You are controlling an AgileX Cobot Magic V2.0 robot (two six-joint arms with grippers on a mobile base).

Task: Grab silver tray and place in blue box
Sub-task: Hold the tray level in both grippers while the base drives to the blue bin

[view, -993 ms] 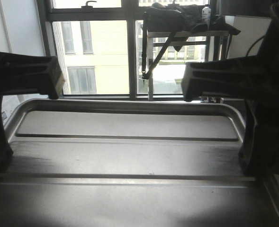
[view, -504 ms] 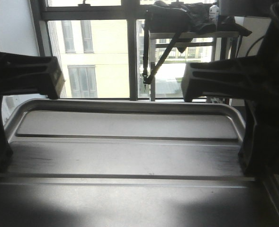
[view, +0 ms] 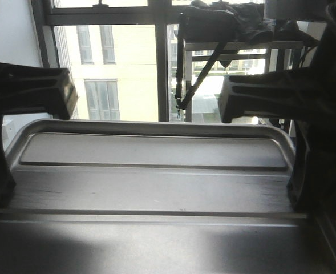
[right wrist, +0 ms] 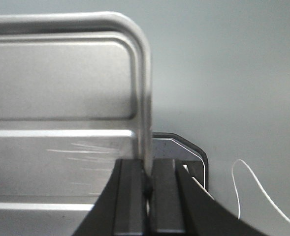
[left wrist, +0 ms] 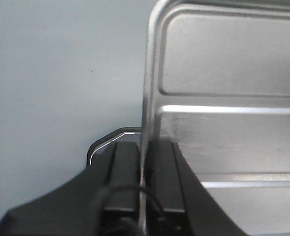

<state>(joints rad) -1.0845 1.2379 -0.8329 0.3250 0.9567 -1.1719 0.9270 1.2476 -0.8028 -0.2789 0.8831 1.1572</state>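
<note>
Between both grippers: silver tray, filling the lower half of the front view.
Left gripper: fingers pressed tight on the tray's left rim.
Right gripper: fingers pinched on the right rim.
Behind tray: window, metal stand bearing a dark bag.

The left gripper and right gripper are matte black, flat-sided and blocky.

This looks like an indoor workroom, perhaps a lab or an office. A tall dark-framed window looks out on a pale yellow building. Before the window stands a metal-legged counter with a dark bag heaped on top.
</note>
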